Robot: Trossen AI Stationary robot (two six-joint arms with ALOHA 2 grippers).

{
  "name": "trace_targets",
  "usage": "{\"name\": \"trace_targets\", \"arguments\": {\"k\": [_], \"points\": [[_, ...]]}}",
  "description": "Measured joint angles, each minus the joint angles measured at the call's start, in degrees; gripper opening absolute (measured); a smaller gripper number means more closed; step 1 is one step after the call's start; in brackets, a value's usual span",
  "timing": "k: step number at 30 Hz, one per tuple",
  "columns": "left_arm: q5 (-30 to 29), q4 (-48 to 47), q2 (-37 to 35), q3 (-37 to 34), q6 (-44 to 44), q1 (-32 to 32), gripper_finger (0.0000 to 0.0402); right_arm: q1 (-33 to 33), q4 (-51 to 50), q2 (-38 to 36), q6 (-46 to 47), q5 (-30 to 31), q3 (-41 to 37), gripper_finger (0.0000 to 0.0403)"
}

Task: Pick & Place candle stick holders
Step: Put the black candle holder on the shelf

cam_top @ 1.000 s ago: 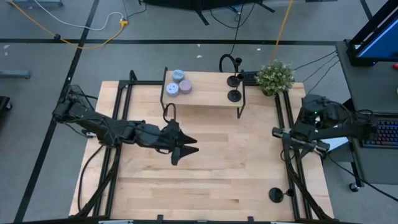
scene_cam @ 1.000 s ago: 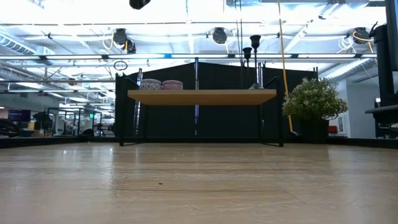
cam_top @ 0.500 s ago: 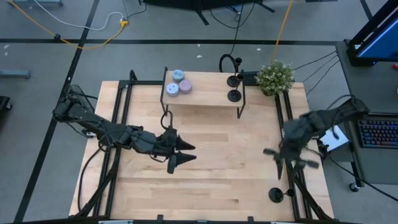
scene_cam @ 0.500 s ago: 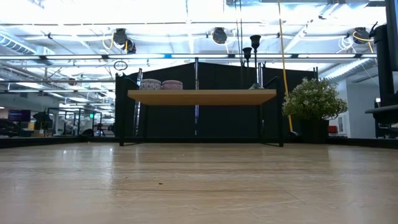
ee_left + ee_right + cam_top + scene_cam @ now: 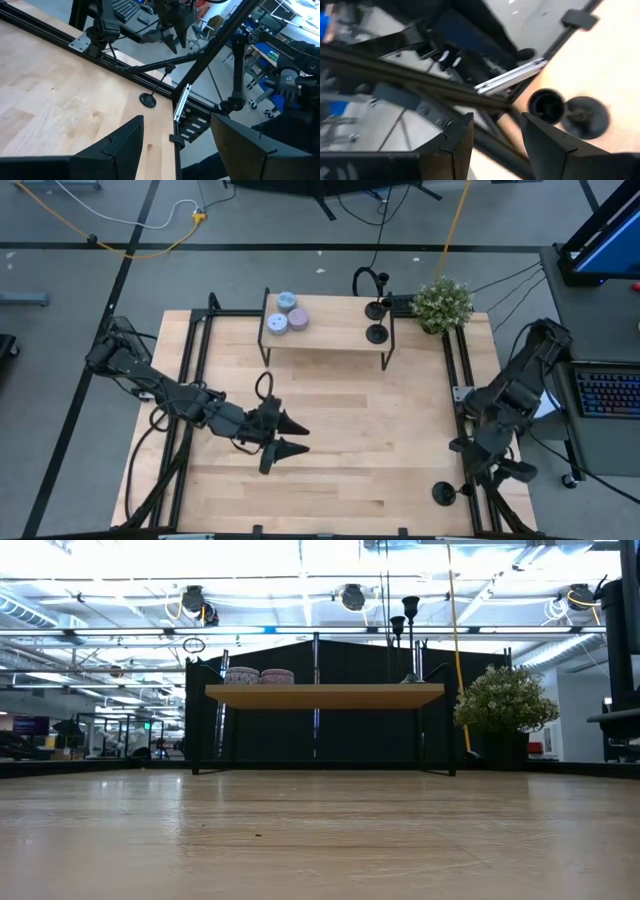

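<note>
Landmark here is the small raised wooden shelf on black legs (image 5: 328, 325) sitting at the far edge of the light wooden counter (image 5: 340, 450). Two of the matte black candle stick holders with flat round bases and thin stems stand at the shelf's right end: one on its front corner (image 5: 377, 333), the other just behind it (image 5: 375, 310), and both show up poking above the shelf in the low view (image 5: 410, 610). The third black holder (image 5: 443, 493) is way off from the shelf, at the counter's near right corner, right next to the black frame rail (image 5: 470, 480). Three pale round lidded tins (image 5: 282, 313) sit at the shelf's left end, and a leafy green potted plant (image 5: 442, 302) is just past its right end.

The right gripper (image 5: 500, 472) hangs over the rail just beside that third holder, fingers (image 5: 547, 145) spread and empty; its wrist view has the holder's base (image 5: 587, 116) just ahead of them. The left gripper (image 5: 280, 437) hovers over the counter in front of the shelf's left end, fingers (image 5: 112, 150) spread wide, nothing in them.
</note>
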Motion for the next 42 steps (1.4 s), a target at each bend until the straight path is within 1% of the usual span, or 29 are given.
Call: {"name": "trace_targets", "arguments": {"k": [1, 5, 17, 24, 29, 35, 38, 40, 42], "points": [[0.00, 0.00, 0.00, 0.00, -0.02, -0.11, 0.0239, 1.00, 0.32, 0.19, 0.84, 2.27, 0.00, 0.0155], [0.00, 0.02, 0.00, 0.02, -0.36, -0.31, 0.0239, 3.65, 0.30, 1.27, 2.78, 8.06, 0.00, 0.0155], [-0.14, 0.04, 0.00, 0.02, -0.94, -0.31, 0.0239, 4.36, -3.22, 2.19, 3.91, 15.92, 0.00, 0.0155], [-1.91, 0.04, 0.00, 0.02, -1.03, -0.27, 0.0239, 5.56, -3.09, 5.46, 4.10, 17.44, 0.00, 0.0155], [-1.92, 0.04, 0.00, 0.02, -1.07, -0.26, 0.0239, 6.56, -5.61, 8.60, 2.88, 17.58, 0.00, 0.0155], [-1.92, 0.04, 0.00, 0.02, -0.19, -0.26, 0.0239, 6.57, -5.46, 11.00, 1.89, 20.31, 0.03, 0.0155], [-1.92, 0.00, 0.00, 0.02, 0.00, -0.26, 0.0239, 6.57, -5.27, 11.93, 1.16, 20.45, 0.12, 0.0155], [-1.92, -0.35, 0.00, 0.02, 0.00, -0.26, 0.0239, 6.57, -5.29, 12.58, 1.19, 20.43, 0.15, 0.0150], [-1.90, -0.65, 0.00, 0.02, 0.02, -0.26, 0.0239, 6.57, -5.27, 13.17, 1.15, 20.34, 0.19, 0.0137]]}}
